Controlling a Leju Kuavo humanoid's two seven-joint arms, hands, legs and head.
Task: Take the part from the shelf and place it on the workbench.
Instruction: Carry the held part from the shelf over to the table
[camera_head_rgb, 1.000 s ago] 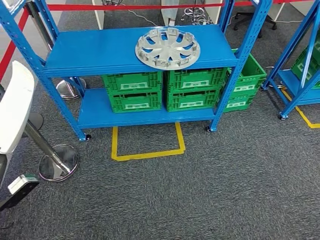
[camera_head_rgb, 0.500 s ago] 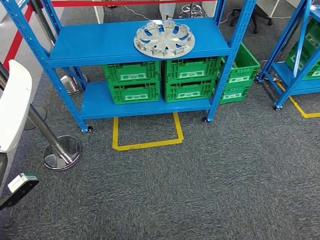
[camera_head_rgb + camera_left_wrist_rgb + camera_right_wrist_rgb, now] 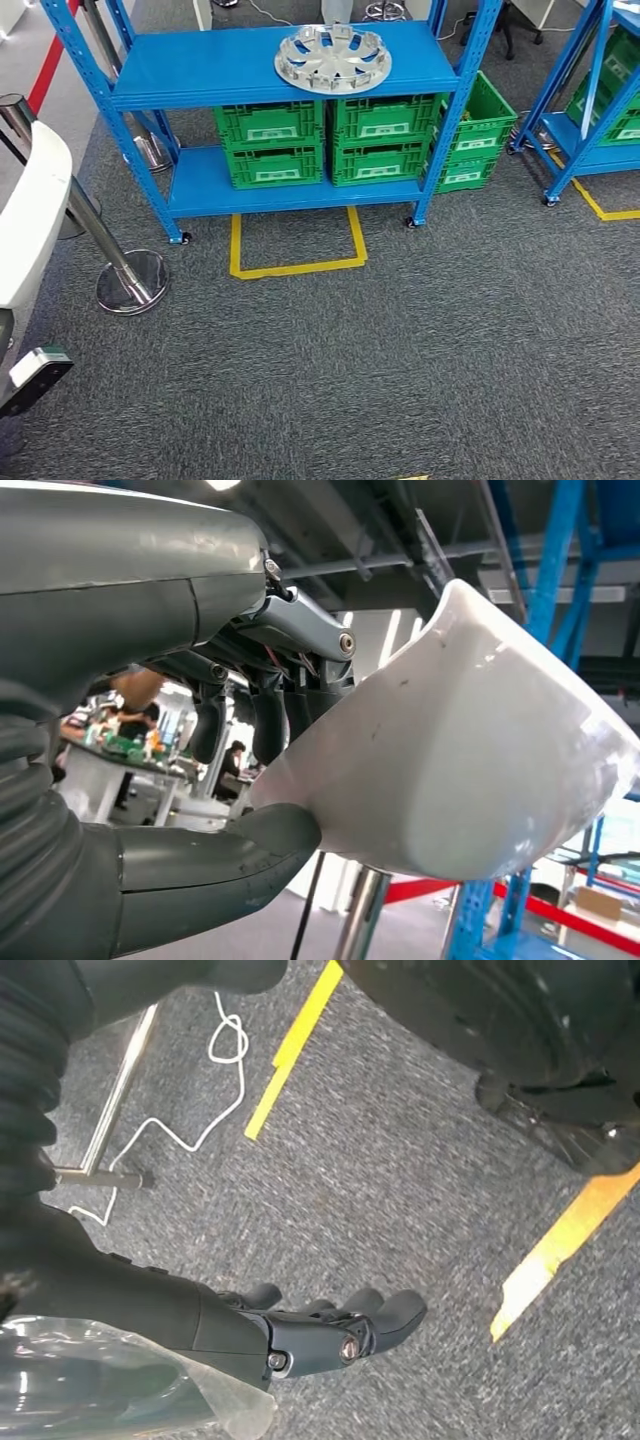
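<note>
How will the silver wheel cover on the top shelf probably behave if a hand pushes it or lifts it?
The silver wheel cover lies flat on the blue shelf, so it would likely slide, not roll. Its thin, open-spoked form suggests it is light for its width. The broad disc probably needs an edge grasp and may tilt when lifted.

Silvery metallic-looking wheel cover, satin sheen. Blue painted metal shelf, smooth. Green ribbed plastic crates. Grey carpet, coarse (short pile). Glossy white plastic part, lightly scuffed. Polished chrome stanchion base.
</note>
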